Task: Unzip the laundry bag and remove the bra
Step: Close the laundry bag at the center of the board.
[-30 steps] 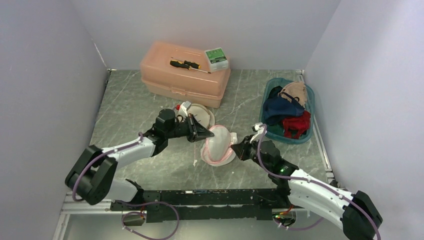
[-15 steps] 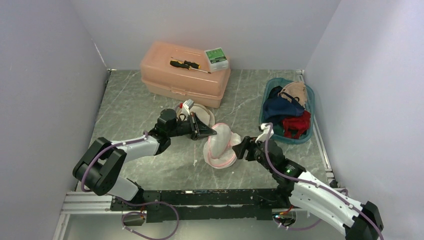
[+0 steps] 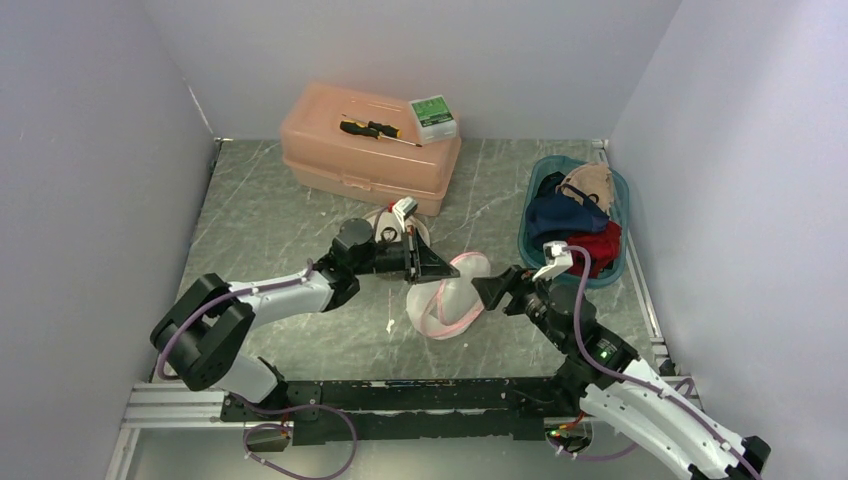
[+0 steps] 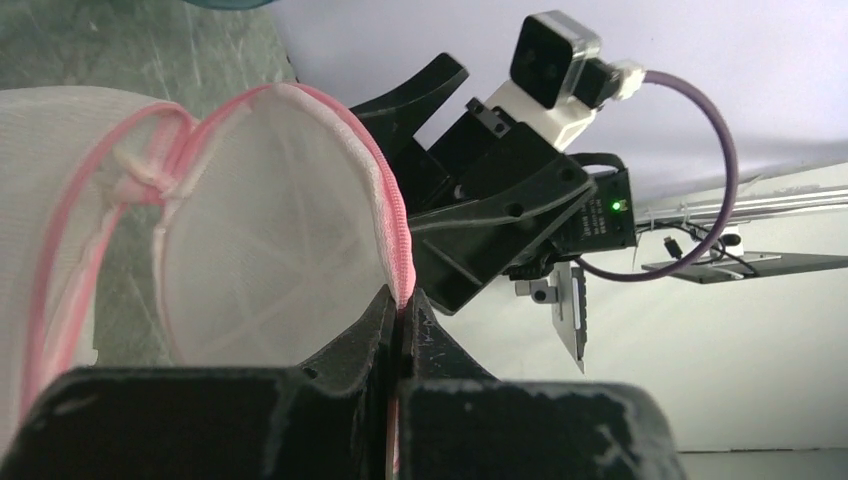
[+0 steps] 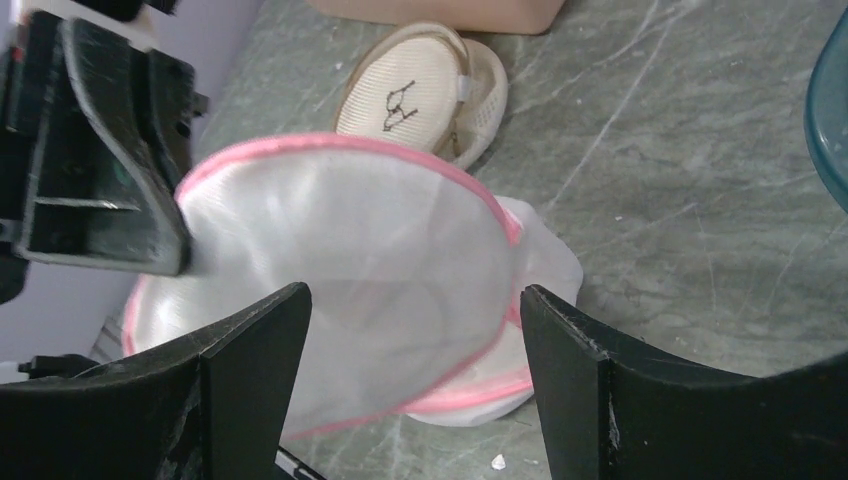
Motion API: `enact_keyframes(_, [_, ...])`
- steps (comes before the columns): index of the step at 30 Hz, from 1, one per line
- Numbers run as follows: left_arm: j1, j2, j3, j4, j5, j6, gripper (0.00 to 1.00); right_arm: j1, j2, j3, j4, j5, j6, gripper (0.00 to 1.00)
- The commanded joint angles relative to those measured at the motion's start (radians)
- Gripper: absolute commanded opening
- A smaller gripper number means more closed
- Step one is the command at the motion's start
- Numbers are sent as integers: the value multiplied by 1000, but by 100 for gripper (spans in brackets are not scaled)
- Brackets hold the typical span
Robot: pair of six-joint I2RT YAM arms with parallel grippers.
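Left wrist view: the left hand [image 4: 400, 305] is clamped shut on the pink zipper edge of the white mesh laundry bag [image 4: 270, 230], the trim pinched between its black fingers [image 4: 360, 335]. The bag's rounded flap curves up and away from that grip, with a second pink-edged fold beside it on the left. Just behind the flap stands the right hand [image 4: 425, 95], one of its dark fingers poking out past the bag's rim.

From the right wrist, the right hand [image 5: 412, 300] has its fingers [image 5: 250, 380] spread wide apart. It holds nothing, and the mesh dome of the bag [image 5: 350, 250] shows in the gap between them. Whether they touch the bag I cannot tell. The bag's lower part rests on the grey marbled counter [image 5: 700, 200]. No bra can be made out through the mesh.

Just beyond the bag lies a beige padded round pouch [image 5: 420, 90] printed with a small bra outline.

From above, both hands meet at the bag [image 3: 445, 305] near the counter's middle. Farther back sits a peach plastic case [image 3: 350, 160] carrying two screwdrivers [image 3: 375, 129] and a small green-and-white box [image 3: 432, 115]. At the right, a teal basket [image 3: 598, 281] holds bunched clothes [image 3: 565, 215].
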Motion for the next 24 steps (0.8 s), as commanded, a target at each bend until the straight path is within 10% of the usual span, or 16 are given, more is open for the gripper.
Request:
enact_keyframes(1, [-26,40,10,59,-24,-6,3,2,-26,33,-25,9,-2,81])
enact_keyframes(16, [-32,261,-39,167,-36,-4,3,2,-114,-50,-22,2,25,80])
enact_keyframes(24, [-31,116,22,-340,-194,250,3,1,-96,-79,-13,2,15,79])
